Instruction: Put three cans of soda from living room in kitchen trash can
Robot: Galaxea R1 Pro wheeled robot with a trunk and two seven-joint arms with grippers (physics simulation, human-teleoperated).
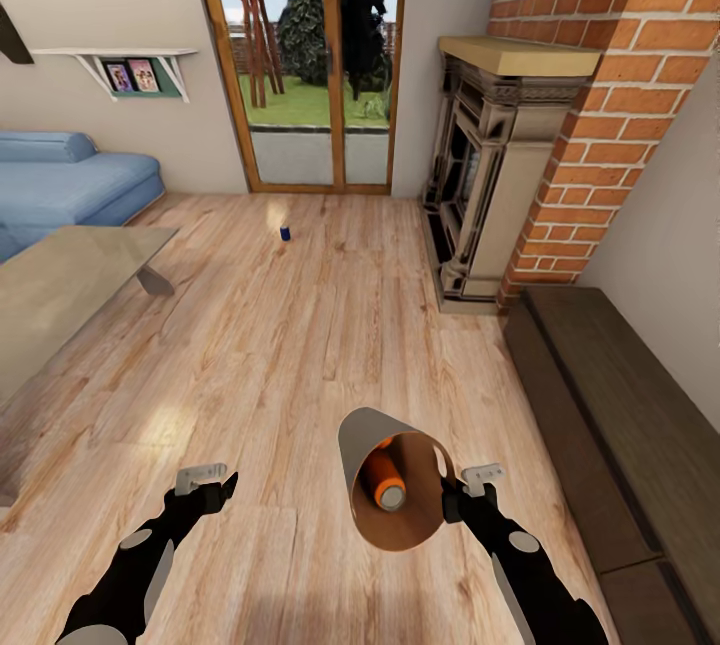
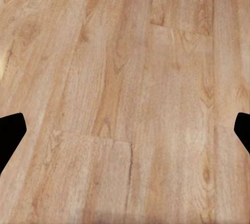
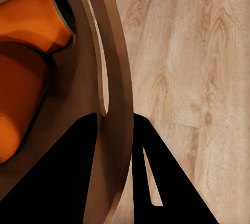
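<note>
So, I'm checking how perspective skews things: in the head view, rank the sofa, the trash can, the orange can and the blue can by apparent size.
1. Sofa
2. Trash can; near the camera, so it looks inflated
3. Orange can, inside the trash can
4. Blue can; far off on the floor, so it looks tiny

Over a light wood plank floor [image 1: 300,345], the right gripper [image 1: 450,497] clamps the rim of a tilted grey-tan wastebasket [image 1: 362,447] holding an orange soda can [image 1: 383,481], the left gripper [image 1: 210,485] hangs parted and empty, and a dark blue can [image 1: 285,232] stands near the wood-framed glass doors [image 1: 300,55].
</note>
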